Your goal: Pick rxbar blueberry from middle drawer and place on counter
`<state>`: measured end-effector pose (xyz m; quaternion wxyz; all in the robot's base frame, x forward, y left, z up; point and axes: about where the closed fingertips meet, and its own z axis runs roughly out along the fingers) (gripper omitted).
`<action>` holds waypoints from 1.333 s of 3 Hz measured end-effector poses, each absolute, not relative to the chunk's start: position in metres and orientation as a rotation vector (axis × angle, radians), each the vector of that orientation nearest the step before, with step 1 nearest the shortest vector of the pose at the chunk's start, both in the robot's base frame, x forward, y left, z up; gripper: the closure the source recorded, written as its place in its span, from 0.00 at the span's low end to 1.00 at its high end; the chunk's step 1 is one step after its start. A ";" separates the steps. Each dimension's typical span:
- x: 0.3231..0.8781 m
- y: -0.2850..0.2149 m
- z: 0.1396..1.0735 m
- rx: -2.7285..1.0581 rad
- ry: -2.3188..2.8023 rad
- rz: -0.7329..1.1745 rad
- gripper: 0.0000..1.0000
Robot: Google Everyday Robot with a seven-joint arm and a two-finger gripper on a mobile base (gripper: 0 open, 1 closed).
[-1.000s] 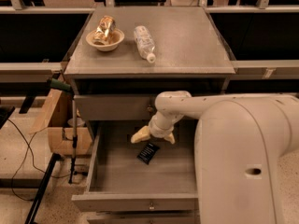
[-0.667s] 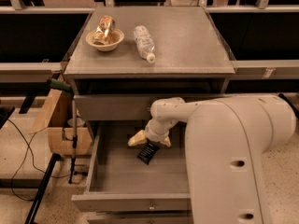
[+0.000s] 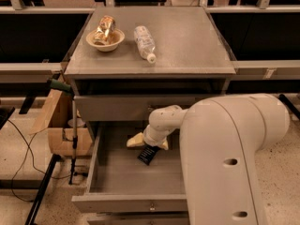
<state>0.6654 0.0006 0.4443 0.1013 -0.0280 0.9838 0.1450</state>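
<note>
Grey counter [image 3: 187, 41] above the gripper [image 3: 149, 143] carries a bowl [image 3: 107, 47] and a bottle [image 3: 144, 42]. Gripper sits inside the open drawer [image 3: 117, 172], fingers spread. Snack bar [image 3: 148, 154] lies tilted on the drawer floor, just beneath them.

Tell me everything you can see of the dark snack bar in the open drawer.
The rxbar blueberry is a small, flat, rectangular bar in a near-black wrapper with faint pale print. It sits askew in the open middle drawer, towards the back. Its upper end is hidden under the tool just above it, and contact cannot be judged.
</note>
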 end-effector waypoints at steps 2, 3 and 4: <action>0.673 0.014 0.410 -0.130 2.886 0.457 0.00; 0.678 0.018 0.375 -0.135 2.886 0.423 0.00; 0.685 0.014 0.358 -0.113 2.874 0.332 0.00</action>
